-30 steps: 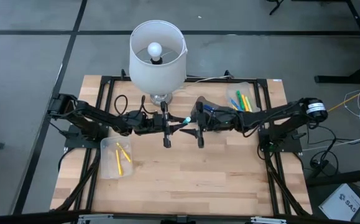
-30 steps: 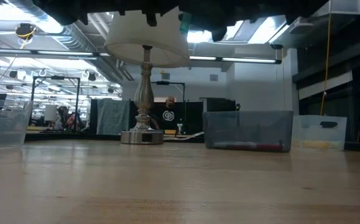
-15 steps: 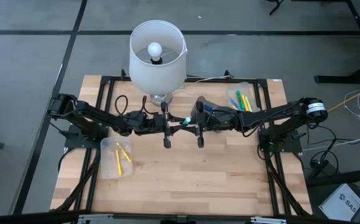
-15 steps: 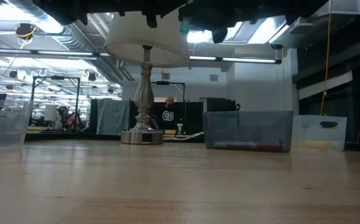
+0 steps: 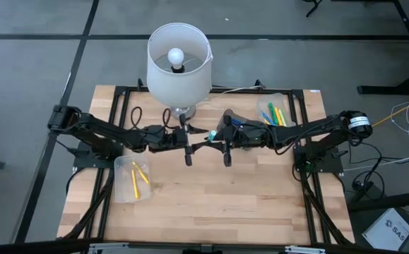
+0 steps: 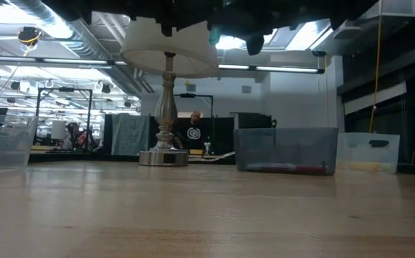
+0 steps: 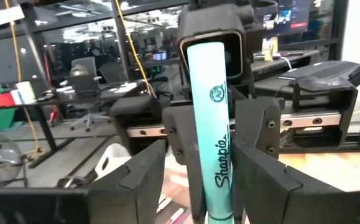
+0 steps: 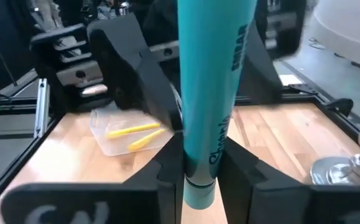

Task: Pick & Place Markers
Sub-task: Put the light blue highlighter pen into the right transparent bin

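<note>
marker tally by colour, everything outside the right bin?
yellow markers: 2, in the left bin
teal marker: 1, clamped in the right gripper, left gripper open around it
total: 3
Right bin left out: the arm covers part of it.

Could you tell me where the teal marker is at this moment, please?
The teal marker is above mid-table in the high view, just in front of the lamp, between the two grippers: the right gripper clamps it, and the left gripper is spread around it.
</note>
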